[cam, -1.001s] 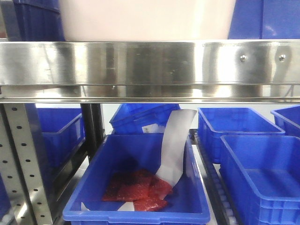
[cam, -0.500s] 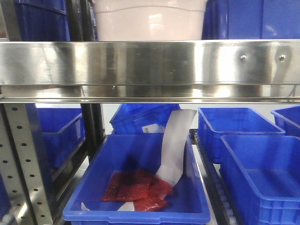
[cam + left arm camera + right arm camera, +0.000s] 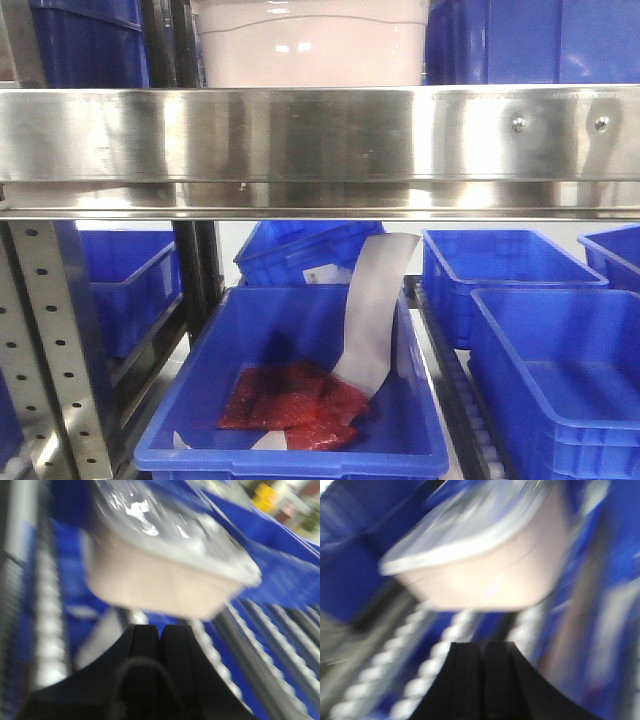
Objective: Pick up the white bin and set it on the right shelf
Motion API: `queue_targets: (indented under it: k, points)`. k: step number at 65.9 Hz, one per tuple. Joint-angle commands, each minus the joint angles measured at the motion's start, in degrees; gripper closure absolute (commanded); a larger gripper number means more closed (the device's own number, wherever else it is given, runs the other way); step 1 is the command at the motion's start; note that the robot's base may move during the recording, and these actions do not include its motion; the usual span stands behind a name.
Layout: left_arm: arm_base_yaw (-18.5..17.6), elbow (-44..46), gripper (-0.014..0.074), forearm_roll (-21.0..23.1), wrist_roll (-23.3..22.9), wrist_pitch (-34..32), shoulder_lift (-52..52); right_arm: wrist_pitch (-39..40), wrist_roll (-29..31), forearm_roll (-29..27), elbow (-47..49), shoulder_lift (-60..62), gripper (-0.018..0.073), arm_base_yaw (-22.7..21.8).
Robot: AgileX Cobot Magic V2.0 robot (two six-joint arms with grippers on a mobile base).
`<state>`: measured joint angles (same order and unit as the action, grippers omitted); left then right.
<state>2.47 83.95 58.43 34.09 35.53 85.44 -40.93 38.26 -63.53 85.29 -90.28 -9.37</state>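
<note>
Blue crates on lower racks; perforated grey upright.

Steel shelf, bin on top

White bin sits on right shelf rollers, just ahead of both claws; blue crates flank it, more blue crates on the level below.

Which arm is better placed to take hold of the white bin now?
Neither clearly. The left claw and right claw are both shut, each facing the white bin from a gap. Blur hides finer differences.

The steel rail hides the white bin's base, apparently.
</note>
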Motion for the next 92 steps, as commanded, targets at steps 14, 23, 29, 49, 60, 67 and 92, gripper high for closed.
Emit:
queue_targets:
  k: [14, 23, 29, 49, 60, 67, 92]
  points:
    - [-0.24, 2.17, 0.0715, -34.78, -13.86, -11.80, -10.85, 19.34, -0.83, 15.76, 1.38, 12.77, 0.0502, -0.22]
    - [-0.24, -0.88, 0.0715, -41.28, -20.51, -13.40, -15.69, 24.38, -0.76, 15.83, -3.39, 18.41, 0.0502, -0.22]
    - [-0.24, -5.95, 0.0715, -41.28, -22.54, -16.80, -20.48, 27.26, -0.71, 15.94, -8.39, 22.36, 0.0502, -0.22]
    - [-0.24, -31.52, 0.0715, -41.13, -23.21, -30.51, -37.90, 35.16, -0.63, 15.94, -31.98, 38.51, 0.0503, -0.22]
    - [-0.24, -44.26, 0.0714, -41.23, -23.21, -30.63, -49.11, 40.59, 0.19, 15.94, -46.50, 51.18, 0.0503, -0.22]
    - [-0.24, -51.24, 0.0714, -41.23, -23.21, -30.63, -56.81, 40.93, 2.89, 15.94, -54.31, 60.76, 0.0505, -0.22]
    - [-0.24, -60.00, 0.0715, -41.23, -23.21, -27.81, -72.20, 39.04, 3.30, 15.83, -64.23, 78.93, 0.0505, -0.22]
